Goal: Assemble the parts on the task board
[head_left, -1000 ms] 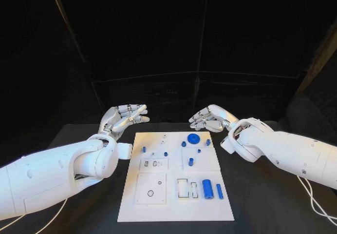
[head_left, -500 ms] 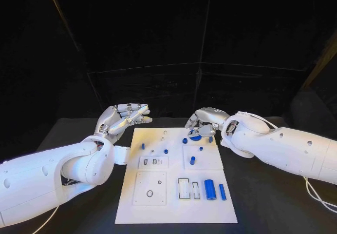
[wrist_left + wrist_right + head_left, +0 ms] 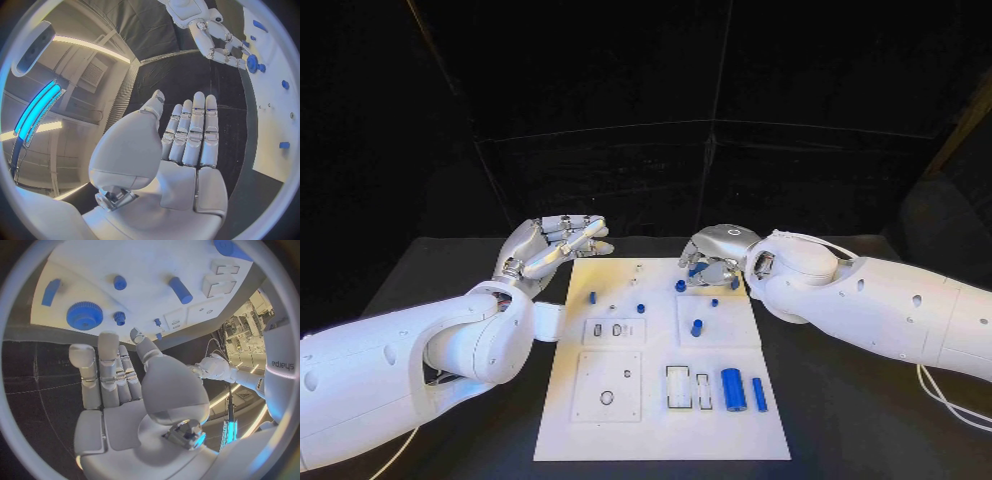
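The white task board [image 3: 661, 420] lies in the middle of the black table. A blue gear [image 3: 84, 315] sits near the board's far right corner, with small blue pegs [image 3: 119, 316] beside it. My right hand [image 3: 715, 252] hovers over the gear [image 3: 698, 270], fingers spread and bent down, holding nothing. Its fingertips [image 3: 100, 347] stop short of the gear. My left hand [image 3: 557, 244] is raised off the board's far left corner, flat and open [image 3: 187, 145]. A thick blue cylinder [image 3: 730, 382] and a slimmer one [image 3: 759, 393] lie at the board's near right.
Blue pegs [image 3: 593, 297] [image 3: 640, 309] [image 3: 694, 329] stand in the board's middle. Rectangular slots [image 3: 675, 385] and a round hole [image 3: 609, 397] are cut in the near half. Bare black table [image 3: 848, 420] runs along both sides of the board.
My right hand has swung in and lowered from beyond the board's far right corner to over the blue gear. The left hand has hardly moved.
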`<state>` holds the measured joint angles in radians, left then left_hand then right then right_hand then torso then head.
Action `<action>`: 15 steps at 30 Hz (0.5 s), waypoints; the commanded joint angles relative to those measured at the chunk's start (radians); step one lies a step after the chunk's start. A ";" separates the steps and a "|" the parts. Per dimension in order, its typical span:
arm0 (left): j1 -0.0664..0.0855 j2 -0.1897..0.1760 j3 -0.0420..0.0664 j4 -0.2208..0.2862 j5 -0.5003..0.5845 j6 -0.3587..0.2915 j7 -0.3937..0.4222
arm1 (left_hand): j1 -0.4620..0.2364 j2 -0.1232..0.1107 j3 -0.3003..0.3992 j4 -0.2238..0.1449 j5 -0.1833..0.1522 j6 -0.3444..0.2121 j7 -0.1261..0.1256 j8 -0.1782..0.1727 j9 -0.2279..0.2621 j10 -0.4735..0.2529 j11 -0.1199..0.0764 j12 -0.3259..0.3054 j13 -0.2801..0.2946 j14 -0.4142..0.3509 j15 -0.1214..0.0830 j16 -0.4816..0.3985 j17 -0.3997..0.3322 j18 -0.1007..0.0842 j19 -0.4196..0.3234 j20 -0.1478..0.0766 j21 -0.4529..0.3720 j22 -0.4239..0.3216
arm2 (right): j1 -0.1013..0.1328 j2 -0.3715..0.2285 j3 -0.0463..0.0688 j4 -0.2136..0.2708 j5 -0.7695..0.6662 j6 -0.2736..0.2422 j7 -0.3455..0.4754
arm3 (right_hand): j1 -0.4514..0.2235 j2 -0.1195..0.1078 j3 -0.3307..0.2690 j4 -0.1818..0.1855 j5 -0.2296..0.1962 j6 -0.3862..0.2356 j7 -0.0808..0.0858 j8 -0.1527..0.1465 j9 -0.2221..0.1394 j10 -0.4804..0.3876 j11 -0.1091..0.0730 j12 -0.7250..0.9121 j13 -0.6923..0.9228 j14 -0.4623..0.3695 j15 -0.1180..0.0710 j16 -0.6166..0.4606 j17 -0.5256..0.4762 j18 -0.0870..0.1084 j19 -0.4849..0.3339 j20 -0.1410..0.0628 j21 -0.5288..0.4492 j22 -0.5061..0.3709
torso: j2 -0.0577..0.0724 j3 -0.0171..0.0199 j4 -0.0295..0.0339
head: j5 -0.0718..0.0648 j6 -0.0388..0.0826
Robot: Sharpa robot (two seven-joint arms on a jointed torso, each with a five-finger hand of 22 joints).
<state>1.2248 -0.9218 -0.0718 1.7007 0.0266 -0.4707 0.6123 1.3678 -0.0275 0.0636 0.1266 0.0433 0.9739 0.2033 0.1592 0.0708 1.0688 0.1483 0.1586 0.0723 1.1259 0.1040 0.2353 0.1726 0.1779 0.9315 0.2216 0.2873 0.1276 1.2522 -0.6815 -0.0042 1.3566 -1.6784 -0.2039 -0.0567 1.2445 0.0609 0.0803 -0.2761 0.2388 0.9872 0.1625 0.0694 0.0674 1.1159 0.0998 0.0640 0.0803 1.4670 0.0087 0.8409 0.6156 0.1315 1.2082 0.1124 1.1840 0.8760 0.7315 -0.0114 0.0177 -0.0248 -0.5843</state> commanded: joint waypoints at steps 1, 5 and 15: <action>0.002 0.003 0.001 0.000 -0.008 0.007 0.008 | 0.011 0.003 0.001 -0.008 0.005 0.006 0.002 -0.004 -0.002 0.006 0.003 -0.005 -0.001 0.003 0.002 -0.005 0.002 0.005 0.006 -0.001 -0.006 -0.002 | 0.003 0.011 0.001 -0.010 -0.039 0.041 -0.018 | -0.005 0.000 0.006 -0.002 -0.002 -0.008 0.002 -0.003 0.002 -0.009 0.001 0.005 0.001 0.012 0.001 0.017 0.015 -0.008 0.004 0.002 0.009 0.012 | 0.005 -0.0009 0.0031 | -0.002 -0.001; 0.002 0.005 0.001 -0.001 -0.008 0.006 0.008 | 0.012 0.004 0.001 -0.009 0.005 0.007 0.002 -0.005 -0.002 0.006 0.003 -0.006 -0.001 0.004 0.002 -0.006 0.002 0.005 0.006 -0.001 -0.007 -0.002 | 0.003 0.026 0.001 -0.026 -0.040 0.058 -0.015 | -0.001 0.004 0.014 -0.002 -0.003 -0.007 0.002 -0.003 0.002 -0.010 0.001 0.007 0.003 0.013 0.001 0.073 0.071 -0.014 0.017 0.004 0.042 0.056 | 0.007 -0.0006 0.0030 | -0.001 -0.005; 0.002 0.002 0.001 0.004 -0.008 0.006 0.007 | 0.013 0.005 0.002 -0.010 0.005 0.007 0.003 -0.005 -0.002 0.006 0.003 -0.007 -0.002 0.004 0.002 -0.007 0.003 0.005 0.007 -0.001 -0.007 -0.003 | 0.003 0.053 0.001 -0.060 -0.040 0.082 -0.013 | 0.001 0.008 0.028 -0.003 -0.005 -0.006 0.002 -0.003 0.002 -0.008 0.001 0.009 0.005 0.015 0.002 0.144 0.139 -0.022 0.036 0.005 0.084 0.114 | 0.015 -0.0004 0.0063 | 0.002 -0.009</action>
<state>1.2252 -0.9194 -0.0718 1.7022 0.0260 -0.4712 0.6126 1.3718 -0.0234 0.0635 0.1212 0.0433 0.9738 0.2033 0.1592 0.0699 1.0687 0.1483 0.1548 0.0715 1.1259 0.1040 0.2353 0.1745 0.1779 0.9315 0.2216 0.2828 0.1267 1.2525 -0.6311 -0.0040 1.2996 -1.7075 -0.1478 -0.0688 1.2446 0.0609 0.1024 -0.2792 0.2387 0.9872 0.1625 0.0695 0.0683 1.1109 0.1018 0.0685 0.0838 1.4670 0.0087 0.9823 0.7535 0.1159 1.2351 0.1177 1.2655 0.9890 0.7432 -0.0115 0.0221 -0.0221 -0.5927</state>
